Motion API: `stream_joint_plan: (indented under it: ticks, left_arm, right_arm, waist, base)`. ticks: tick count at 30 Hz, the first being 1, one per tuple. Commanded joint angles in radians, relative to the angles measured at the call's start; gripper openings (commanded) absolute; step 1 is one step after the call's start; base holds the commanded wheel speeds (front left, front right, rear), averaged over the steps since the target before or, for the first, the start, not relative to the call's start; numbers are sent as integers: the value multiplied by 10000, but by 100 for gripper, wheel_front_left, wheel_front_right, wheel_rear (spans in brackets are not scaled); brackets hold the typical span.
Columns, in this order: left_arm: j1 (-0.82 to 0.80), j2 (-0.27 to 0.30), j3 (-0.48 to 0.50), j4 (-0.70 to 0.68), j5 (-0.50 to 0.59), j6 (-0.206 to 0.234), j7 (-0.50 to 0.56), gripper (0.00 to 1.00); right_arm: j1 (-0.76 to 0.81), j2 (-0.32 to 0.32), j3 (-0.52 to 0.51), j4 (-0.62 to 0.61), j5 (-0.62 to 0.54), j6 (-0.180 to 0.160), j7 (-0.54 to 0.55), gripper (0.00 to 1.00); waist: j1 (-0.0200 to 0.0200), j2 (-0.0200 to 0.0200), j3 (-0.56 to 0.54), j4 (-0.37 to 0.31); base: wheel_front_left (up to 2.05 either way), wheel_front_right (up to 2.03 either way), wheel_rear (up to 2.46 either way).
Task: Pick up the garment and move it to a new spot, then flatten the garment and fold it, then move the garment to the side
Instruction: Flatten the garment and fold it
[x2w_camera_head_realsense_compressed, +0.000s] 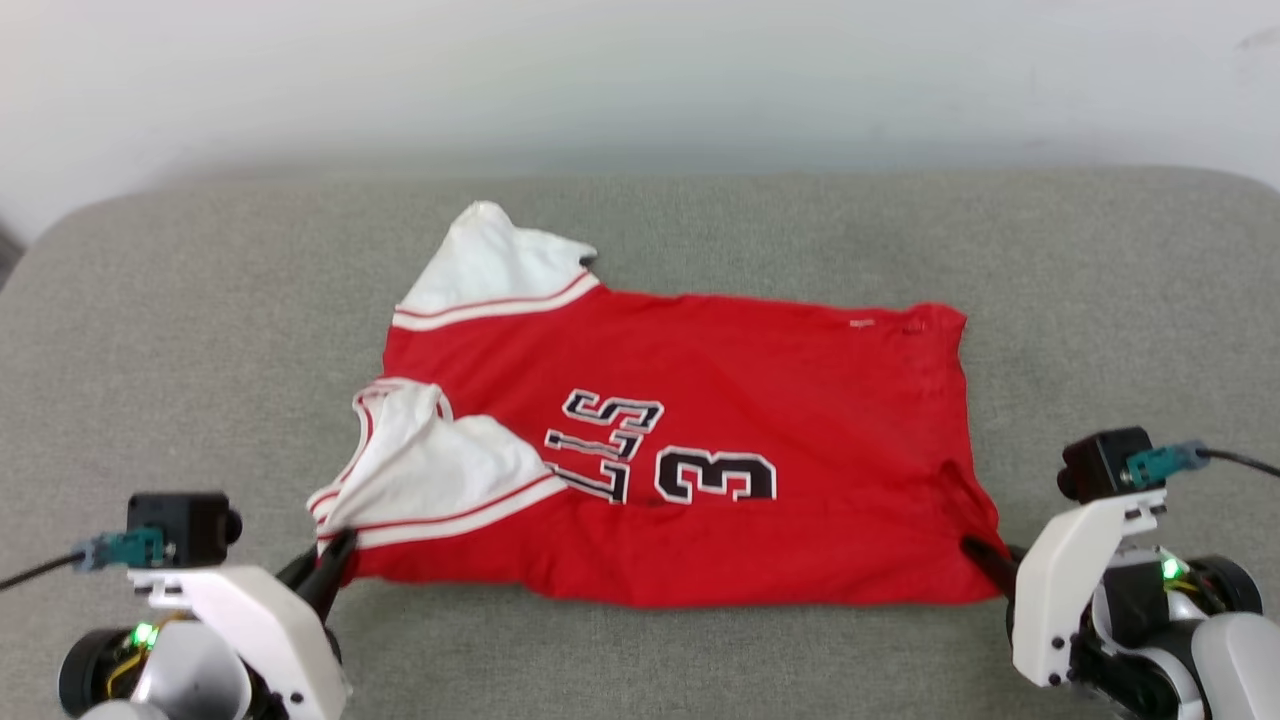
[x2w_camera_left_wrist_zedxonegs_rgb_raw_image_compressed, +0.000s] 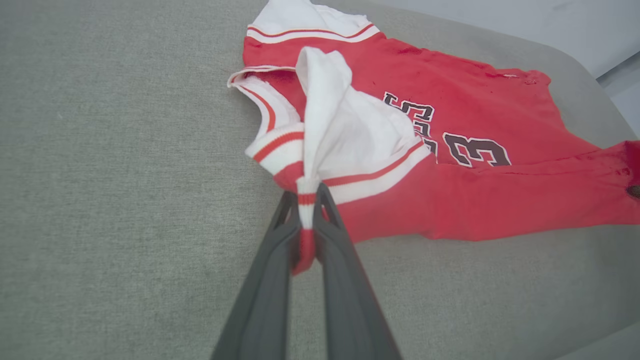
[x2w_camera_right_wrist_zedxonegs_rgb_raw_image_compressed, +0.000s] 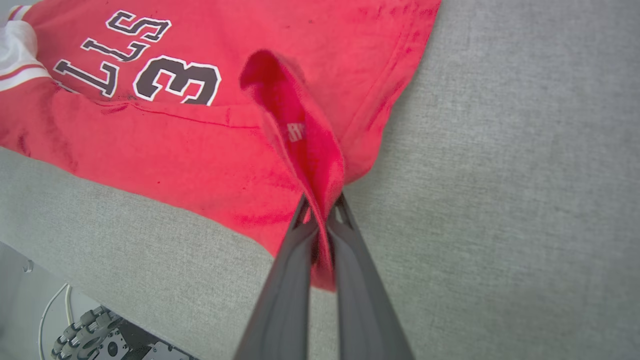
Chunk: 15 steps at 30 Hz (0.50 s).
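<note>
On the grey cushion (x2w_camera_head_realsense_compressed: 180, 330) the shirt (x2w_camera_head_realsense_compressed: 720, 400) lies spread, number up, with a pale wall (x2w_camera_head_realsense_compressed: 640, 70) behind. The left gripper (x2w_camera_left_wrist_zedxonegs_rgb_raw_image_compressed: 306, 192) clamps the striped sleeve trim at the near corner. The right gripper (x2w_camera_right_wrist_zedxonegs_rgb_raw_image_compressed: 322, 200) pinches the red hem corner. Wheels (x2w_camera_right_wrist_zedxonegs_rgb_raw_image_compressed: 85, 332) show below the cushion's edge.

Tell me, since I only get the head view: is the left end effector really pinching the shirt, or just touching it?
Observer: Pinching; the left wrist view shows the left end effector shut on the garment at its striped trim.
Operator: And the right one?
Observer: The right end effector is shut on a bunched red corner; a small white label shows inside the fold.
Operator: Anything below the near edge?
Observer: A ridged wheel and a white cable.
</note>
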Motion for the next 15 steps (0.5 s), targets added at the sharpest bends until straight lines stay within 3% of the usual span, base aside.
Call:
stream_joint_plan:
  ticks: [1, 6, 10, 11, 12, 13, 14, 15]
  left_arm:
    - [319, 41, 52, -85, -71, 122, -40, 0]
    - [1285, -4, 46, -119, -362, 425, 133, 0]
    - [1647, -280, 13, 259, -723, 419, 134, 0]
    - [1603, -348, -5, 406, -744, 373, 59, 0]
    - [1603, -348, -5, 406, -744, 373, 59, 0]
    - [1515, -486, -19, 576, -821, 321, 13, 40]
    - [1434, -599, -88, 787, -878, 231, -9, 96]
    - [1298, -620, -87, 963, -800, 181, -93, 100]
  right_arm:
    - [267, -67, -74, -83, -6, -4, 8, 0]
    - [1066, 36, -342, -240, -17, -2, 168, 0]
    - [1509, 192, -567, -30, -78, -4, 105, 3]
    - [1573, 189, -564, 40, -112, -4, 20, 47]
    - [1573, 189, -564, 40, -112, -4, 20, 47]
    - [1614, 220, -594, 120, -104, -4, -117, 100]
    - [1637, 258, -639, 213, -105, -4, -299, 100]
    - [1638, 234, -608, 270, -173, -2, -513, 100]
  waist:
    - [0, 0, -290, -5]
    - [0, 0, -596, -53]
    - [0, 0, -611, -91]
    - [0, 0, -592, -92]
    - [0, 0, -592, -92]
    - [0, 0, -572, -93]
    - [0, 0, -558, -92]
    - [0, 0, -550, -92]
  base:
    - [0, 0, 0]
    - [0, 0, 0]
    - [0, 0, 0]
    - [0, 0, 0]
    - [0, 0, 0]
    - [0, 0, 0]
    - [0, 0, 0]
    - [0, 0, 0]
